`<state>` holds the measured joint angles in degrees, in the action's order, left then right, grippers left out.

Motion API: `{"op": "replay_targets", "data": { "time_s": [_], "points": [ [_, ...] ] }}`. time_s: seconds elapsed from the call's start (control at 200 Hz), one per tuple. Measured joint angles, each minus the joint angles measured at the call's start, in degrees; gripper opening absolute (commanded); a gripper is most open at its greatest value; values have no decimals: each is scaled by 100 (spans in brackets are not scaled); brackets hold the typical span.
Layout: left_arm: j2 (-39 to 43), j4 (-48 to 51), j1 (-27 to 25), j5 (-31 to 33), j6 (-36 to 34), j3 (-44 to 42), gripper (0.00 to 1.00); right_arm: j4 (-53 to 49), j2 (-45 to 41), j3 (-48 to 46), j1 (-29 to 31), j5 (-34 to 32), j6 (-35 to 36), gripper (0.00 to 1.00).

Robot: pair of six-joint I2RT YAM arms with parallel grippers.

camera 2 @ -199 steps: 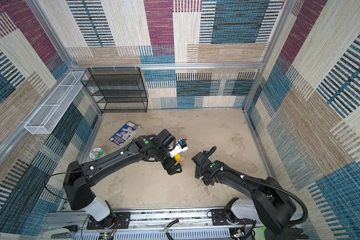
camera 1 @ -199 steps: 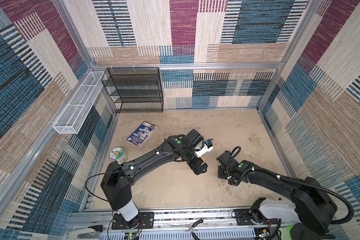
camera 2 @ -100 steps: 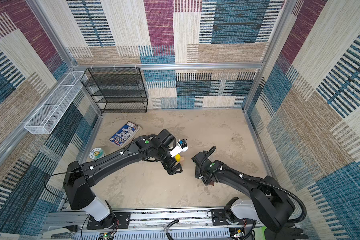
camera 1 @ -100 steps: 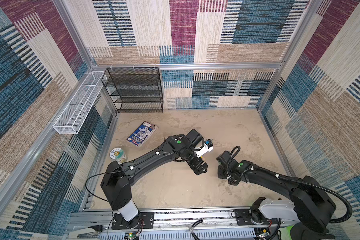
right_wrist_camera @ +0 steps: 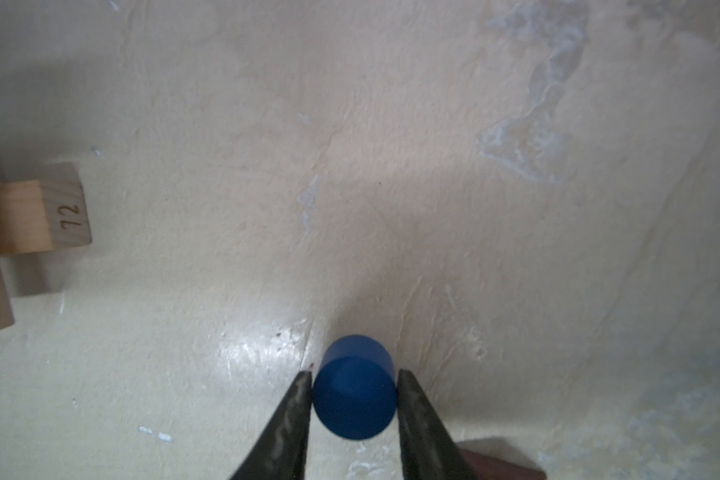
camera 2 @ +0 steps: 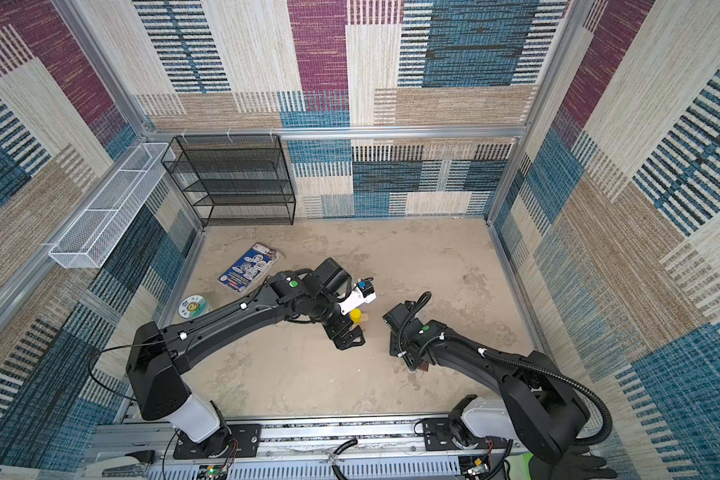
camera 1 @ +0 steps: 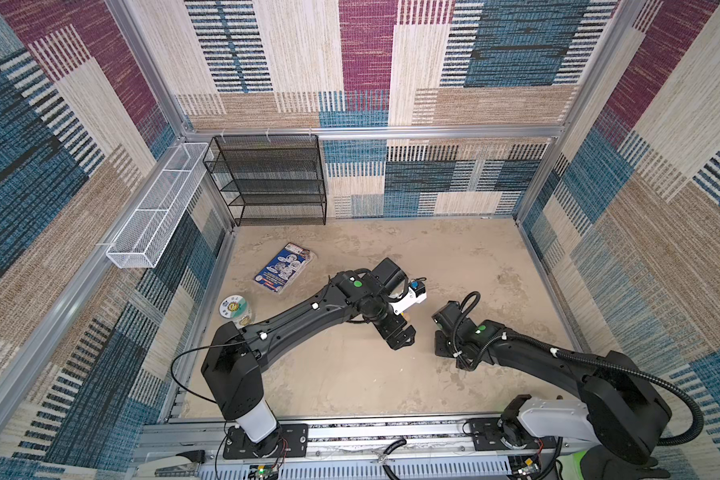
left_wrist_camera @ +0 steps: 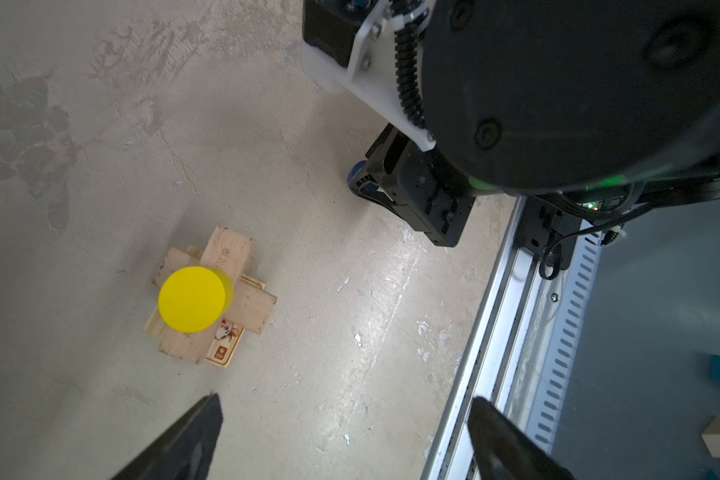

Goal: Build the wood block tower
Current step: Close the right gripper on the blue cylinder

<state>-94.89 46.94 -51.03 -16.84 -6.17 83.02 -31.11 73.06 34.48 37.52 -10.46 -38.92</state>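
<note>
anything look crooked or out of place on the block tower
Nothing spilled or damaged. The tower is a bit untidy: its pale bars cross at uneven angles, and a printed bar juts out from underneath.

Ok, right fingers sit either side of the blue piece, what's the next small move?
Probably close fully on the blue piece, then lift. The right fingers flank it closely but it is not yet lifted, and the yellow cylinder atop the tower has a bare top.
</note>
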Motion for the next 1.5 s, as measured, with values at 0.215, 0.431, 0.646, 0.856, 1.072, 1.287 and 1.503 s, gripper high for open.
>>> {"op": "replay_targets", "data": {
  "time_s": [0.215, 0.431, 0.646, 0.856, 1.072, 1.287, 1.503],
  "points": [
    [0, 0, 0, -2, 0, 0, 97, 0, 0, -2, 0, -2, 0, 37],
    [0, 0, 0, -4, 0, 0, 97, 0, 15, -2, 0, 0, 17, 39],
    [0, 0, 0, -7, -2, 0, 97, 0, 20, -2, -4, 79, 26, 38],
    [0, 0, 0, -7, -2, 0, 97, 0, 15, -2, -9, 94, 48, 37],
    [2, 0, 0, -7, -2, 0, 97, 0, 33, -2, -9, 92, 50, 36],
    [7, 0, 0, -7, -2, 0, 97, 0, 50, 2, -11, 87, 63, 32],
    [9, 0, 0, -7, -2, 0, 97, -2, 63, 15, -15, 81, 63, 28]
  ]
}}
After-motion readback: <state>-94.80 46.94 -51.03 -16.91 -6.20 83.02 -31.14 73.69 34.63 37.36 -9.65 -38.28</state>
